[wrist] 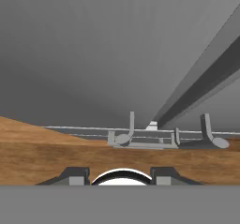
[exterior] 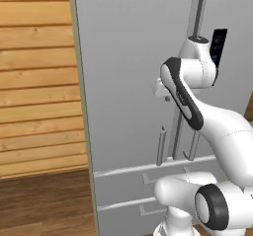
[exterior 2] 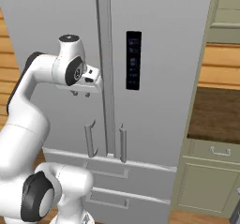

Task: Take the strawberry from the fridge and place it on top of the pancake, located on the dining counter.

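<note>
The fridge stands right in front of me, tall and light grey, with both doors and its two lower drawers closed. My gripper hangs off the white hand close to the left door, just left of the centre seam and above the bar handles. It points down, and the hand view looks along the door to the handle ends and the floor. The fingertips stand apart, open with nothing between them. The strawberry, the pancake and the dining counter are out of view.
A wooden plank wall and wood floor lie left of the fridge. On its right stand pale green cabinets with a drawer. A dark display panel sits on the right door.
</note>
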Robot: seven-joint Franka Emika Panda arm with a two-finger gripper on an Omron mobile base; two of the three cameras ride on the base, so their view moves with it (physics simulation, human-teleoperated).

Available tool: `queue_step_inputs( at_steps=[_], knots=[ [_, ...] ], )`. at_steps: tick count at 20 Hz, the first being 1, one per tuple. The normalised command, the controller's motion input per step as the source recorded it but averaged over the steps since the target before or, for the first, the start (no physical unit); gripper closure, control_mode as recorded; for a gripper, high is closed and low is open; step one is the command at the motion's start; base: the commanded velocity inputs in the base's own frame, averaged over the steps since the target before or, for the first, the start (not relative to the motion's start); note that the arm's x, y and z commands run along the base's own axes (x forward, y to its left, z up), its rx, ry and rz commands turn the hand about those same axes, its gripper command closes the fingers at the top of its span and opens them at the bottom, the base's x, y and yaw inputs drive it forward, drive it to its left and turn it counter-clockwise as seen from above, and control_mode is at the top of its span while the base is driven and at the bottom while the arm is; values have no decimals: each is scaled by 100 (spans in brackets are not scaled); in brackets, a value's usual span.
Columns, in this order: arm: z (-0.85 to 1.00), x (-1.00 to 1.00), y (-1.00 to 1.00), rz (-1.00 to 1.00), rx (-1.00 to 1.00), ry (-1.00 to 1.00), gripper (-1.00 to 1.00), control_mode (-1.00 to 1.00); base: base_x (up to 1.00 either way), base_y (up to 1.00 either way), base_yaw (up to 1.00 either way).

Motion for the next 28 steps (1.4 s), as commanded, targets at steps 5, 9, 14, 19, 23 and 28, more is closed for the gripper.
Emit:
queue_step_inputs(
  at_steps=[5,9,14,19,23,28],
  knots=[
    [0,-1,0,0,0,0,-100,100,-34,0,0],
    [0,0,0,0,0,0,-100,100,-100,-34,0],
    [0,0,0,0,0,0,-100,100,-59,-64,0],
    [0,0,0,0,0,0,-100,100,-28,-81,4],
    [0,0,0,0,0,0,-100,100,4,-86,16],
    [0,0,0,0,0,0,-100,100,-41,-34,7]
  ],
)
